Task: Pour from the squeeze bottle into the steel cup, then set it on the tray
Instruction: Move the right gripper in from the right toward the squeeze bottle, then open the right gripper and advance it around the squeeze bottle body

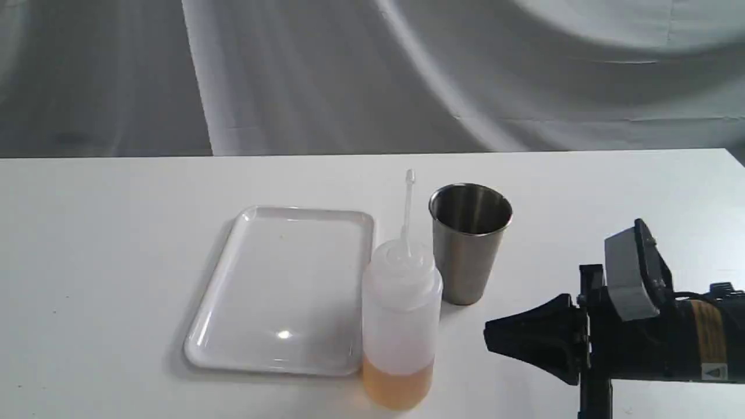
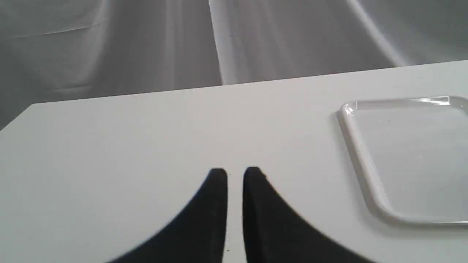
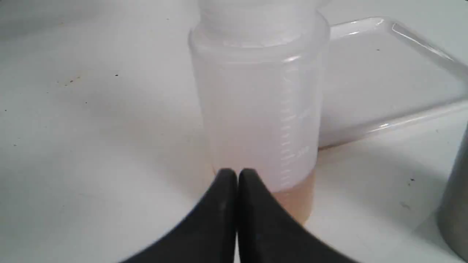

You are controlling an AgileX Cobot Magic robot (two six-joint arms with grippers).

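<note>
Step in hand: approach to the squeeze bottle [image 1: 400, 314], judged from position alone. No grasp is made, nothing is poured, nothing sits on the tray [image 1: 268, 365].

Location of items: the bottle stands upright on the white table [image 1: 116, 262], just beside the tray's right edge in the exterior view. Whether it touches the rim cannot be told. Amber liquid fills only the bottom of it. The steel cup [image 1: 468, 244] stands upright just behind and to the right of the bottle, with a small gap between the two. What the cup holds, if anything, is not visible.

Right gripper [image 1: 492, 340]: low over the table to the right of the bottle, pointing at its lower body and clear of it. The wrist view shows its fingers pressed together tip to tip, with nothing between them.

Left gripper [image 2: 236, 173]: over bare table well to the left of the tray. Its fingers stand slightly apart – a narrow slit, nothing in it.

Next move, as assessed: the right fingers must spread wider than the bottle before advancing, then close on the body above the liquid line. The grip should be light – the soft wall would squeeze liquid out early. The close-standing cup leaves little room on the far side, so the approach should stay level and central
</note>
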